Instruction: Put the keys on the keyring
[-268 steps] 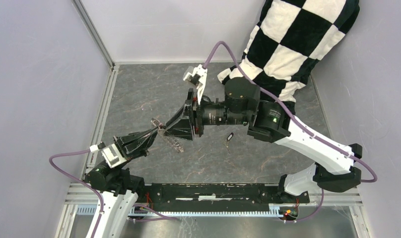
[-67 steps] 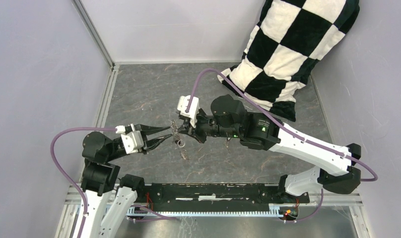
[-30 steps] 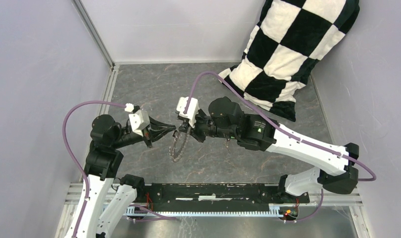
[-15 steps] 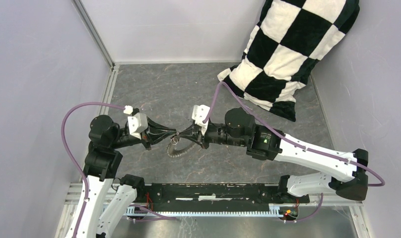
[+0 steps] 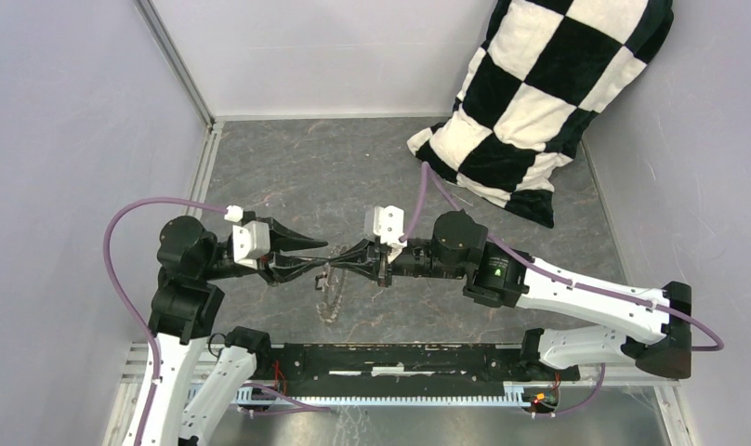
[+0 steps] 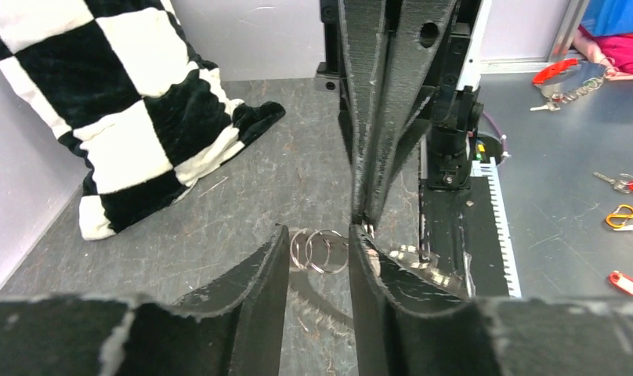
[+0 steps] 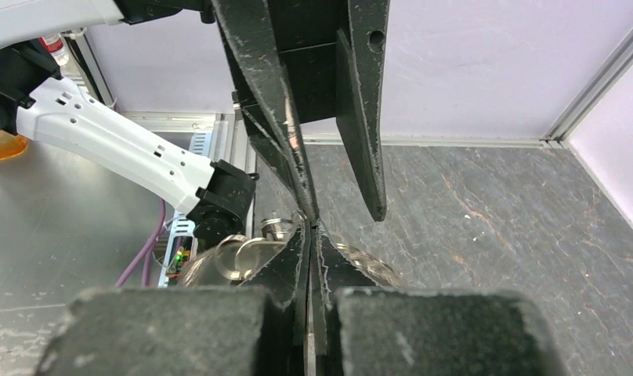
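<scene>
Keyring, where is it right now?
In the top view the keyring hangs mid-table, pinched by the right gripper, with the left gripper open just left of it.

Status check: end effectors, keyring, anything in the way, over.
Right end effector shut on keyring. Left end effector open, rings between its fingers. Loose keys not in sight. Pillow far back, clear.

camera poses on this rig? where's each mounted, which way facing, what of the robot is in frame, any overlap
Top external: above and behind the bases, looking down on the table; both arms show.
Left wrist: on the left arm, looking along the open left tool toward the right tool, pillow beyond.
Right wrist: on the right arm, looking along the shut right tool toward the left tool.
Shared: all three see the keyring.
</scene>
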`<control>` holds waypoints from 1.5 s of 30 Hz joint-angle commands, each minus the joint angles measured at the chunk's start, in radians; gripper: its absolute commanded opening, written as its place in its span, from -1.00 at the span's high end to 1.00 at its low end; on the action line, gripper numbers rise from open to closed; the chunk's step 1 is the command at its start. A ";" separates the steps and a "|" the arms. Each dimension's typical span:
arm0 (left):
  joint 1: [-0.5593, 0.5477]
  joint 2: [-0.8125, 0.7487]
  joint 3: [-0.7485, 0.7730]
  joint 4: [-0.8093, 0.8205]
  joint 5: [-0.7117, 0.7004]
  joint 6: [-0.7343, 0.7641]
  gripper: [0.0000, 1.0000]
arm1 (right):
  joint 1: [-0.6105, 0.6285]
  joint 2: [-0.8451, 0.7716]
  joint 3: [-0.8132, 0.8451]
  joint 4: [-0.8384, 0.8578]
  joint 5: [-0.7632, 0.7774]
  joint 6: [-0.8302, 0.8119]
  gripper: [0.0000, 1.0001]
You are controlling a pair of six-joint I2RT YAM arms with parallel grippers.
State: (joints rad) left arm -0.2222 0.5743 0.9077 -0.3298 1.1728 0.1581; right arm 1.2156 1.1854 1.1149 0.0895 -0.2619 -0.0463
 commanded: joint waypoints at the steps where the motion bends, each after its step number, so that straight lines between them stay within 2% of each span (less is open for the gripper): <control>1: -0.003 -0.005 0.063 -0.087 0.051 0.097 0.15 | -0.010 -0.047 0.004 0.106 0.015 -0.007 1.00; 4: -0.003 -0.003 0.084 -0.125 0.028 0.145 0.10 | -0.013 -0.047 0.011 0.087 0.017 -0.011 1.00; 8: -0.003 -0.004 0.108 -0.136 -0.072 0.188 0.11 | -0.015 -0.049 0.013 0.069 0.022 -0.015 1.00; 16: -0.003 -0.009 0.155 -0.122 -0.165 0.166 0.16 | -0.016 -0.053 0.011 0.048 0.054 -0.027 1.00; 25: -0.003 -0.015 0.126 -0.227 -0.020 0.214 0.23 | -0.014 -0.057 -0.015 0.106 0.028 -0.010 1.00; 31: -0.003 0.016 0.109 -0.206 0.006 0.207 0.24 | -0.015 -0.049 -0.017 0.134 0.008 0.003 1.00; 40: -0.003 0.025 0.078 -0.125 0.056 0.117 0.24 | -0.015 -0.027 -0.012 0.154 -0.024 0.014 1.00; 45: -0.003 0.024 0.069 -0.092 0.080 0.084 0.36 | -0.015 -0.017 -0.010 0.157 -0.032 0.016 1.00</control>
State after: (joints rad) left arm -0.2226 0.5949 0.9817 -0.4873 1.2076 0.3023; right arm 1.2034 1.1656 1.0893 0.1654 -0.2737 -0.0441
